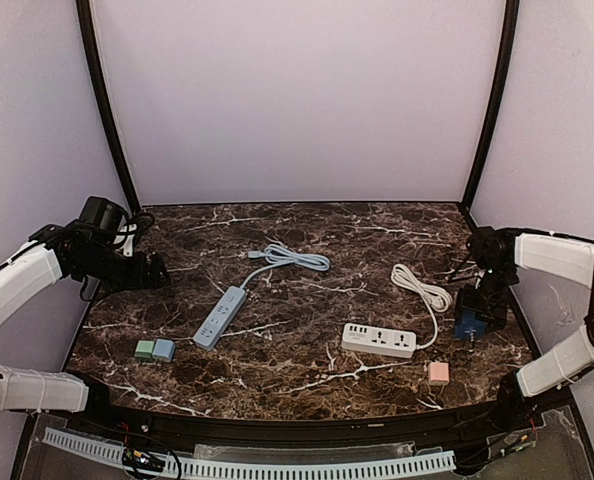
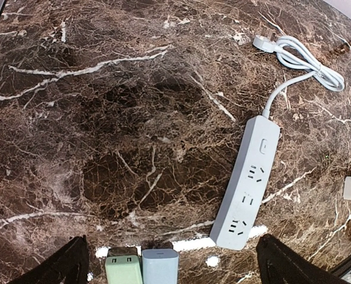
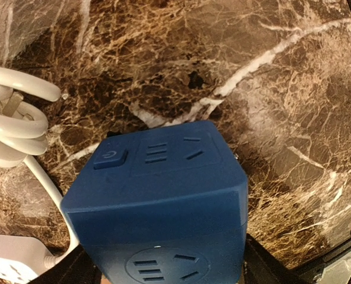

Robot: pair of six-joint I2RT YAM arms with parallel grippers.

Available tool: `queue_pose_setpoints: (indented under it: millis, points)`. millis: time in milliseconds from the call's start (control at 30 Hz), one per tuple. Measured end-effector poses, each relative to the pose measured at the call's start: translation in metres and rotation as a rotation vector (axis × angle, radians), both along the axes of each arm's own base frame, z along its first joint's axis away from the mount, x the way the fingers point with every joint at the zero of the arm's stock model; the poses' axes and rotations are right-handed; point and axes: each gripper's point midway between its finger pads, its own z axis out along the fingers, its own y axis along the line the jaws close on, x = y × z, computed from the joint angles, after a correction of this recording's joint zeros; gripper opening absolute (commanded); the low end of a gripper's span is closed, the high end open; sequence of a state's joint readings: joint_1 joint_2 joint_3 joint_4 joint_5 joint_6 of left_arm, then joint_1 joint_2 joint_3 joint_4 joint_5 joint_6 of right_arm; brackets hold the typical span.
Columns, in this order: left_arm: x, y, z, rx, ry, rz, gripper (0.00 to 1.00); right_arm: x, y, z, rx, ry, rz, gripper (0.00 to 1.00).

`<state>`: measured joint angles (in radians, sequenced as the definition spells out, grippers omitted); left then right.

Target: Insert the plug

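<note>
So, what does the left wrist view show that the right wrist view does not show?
Only the left wrist view: a grey-blue power strip with its coiled cable, and a green adapter beside a light blue adapter at the bottom edge. Only the right wrist view: a dark blue cube socket, close to the camera, and a white coiled cable. Both: the brown marble table.

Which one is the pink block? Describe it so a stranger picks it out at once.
On the brown marble table, find the white power strip on the right half. Just past its right end, nearer the front edge, lies a small pink block. It alone is pink; the green block and the pale blue block sit together at the far left.
</note>
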<state>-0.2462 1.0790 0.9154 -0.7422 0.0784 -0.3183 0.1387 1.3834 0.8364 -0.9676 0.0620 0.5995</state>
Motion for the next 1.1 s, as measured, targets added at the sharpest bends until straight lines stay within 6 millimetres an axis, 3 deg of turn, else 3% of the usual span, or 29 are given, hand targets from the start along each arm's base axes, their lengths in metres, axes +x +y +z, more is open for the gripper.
queue_pose_setpoints:
  millis: [200, 500, 833, 933, 1100]
  points:
    - [0.000, 0.000, 0.000, 0.000, 0.000, 0.000, 1.00, -0.003, 0.000, -0.003, -0.004, 0.009, -0.007, 0.47]
    - [-0.001, -0.002, 0.000, -0.009, 0.002, -0.006, 1.00, 0.001, 0.004, 0.009, 0.001, 0.000, 0.013, 0.41]
    - [-0.008, -0.022, 0.009, -0.130, 0.011, -0.041, 1.00, 0.041, 0.040, 0.098, 0.186, -0.265, -0.020, 0.41]
    - [-0.009, -0.035, 0.020, -0.197, 0.007, -0.055, 1.00, 0.048, 0.063, 0.124, 0.295, -0.354, -0.013, 0.40]
    - [-0.001, -0.062, 0.056, -0.310, -0.037, -0.109, 1.00, 0.056, 0.116, 0.154, 0.450, -0.467, 0.115, 0.39]
